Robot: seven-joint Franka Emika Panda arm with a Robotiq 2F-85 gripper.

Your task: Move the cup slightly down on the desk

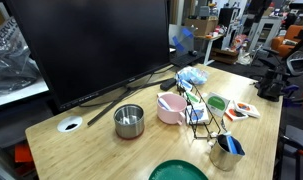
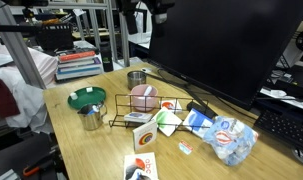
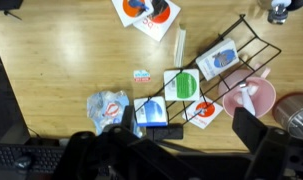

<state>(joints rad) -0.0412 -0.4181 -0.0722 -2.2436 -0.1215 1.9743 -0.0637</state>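
The cup (image 1: 129, 121) stands upright on the surface (image 1: 86, 150), in front of the large dark monitor (image 1: 86, 45) and close to one leg of its stand. In an exterior view it sits between the round white grommet (image 1: 70, 125) and the pink cup (image 1: 171, 108), nearer the pink cup but apart from it. In the wrist view only part of the cup shows, at the right edge, just beside the pink cup.

A black wire rack (image 1: 198, 112) sits on the far side of the pink cup, with several packets (image 3: 181, 85) lying flat around it. A smaller steel cup (image 1: 227, 150) holding blue items stands near the surface's edge, and a green bowl (image 1: 178, 172) sits at the edge as well.

The tool (image 3: 181, 150) hangs above the surface, looking down on the packets. Its 2 fingers (image 3: 256, 135) are spread wide with nothing between them, so it is holding nothing. It is well apart from the cup, which lies off to one side of it.
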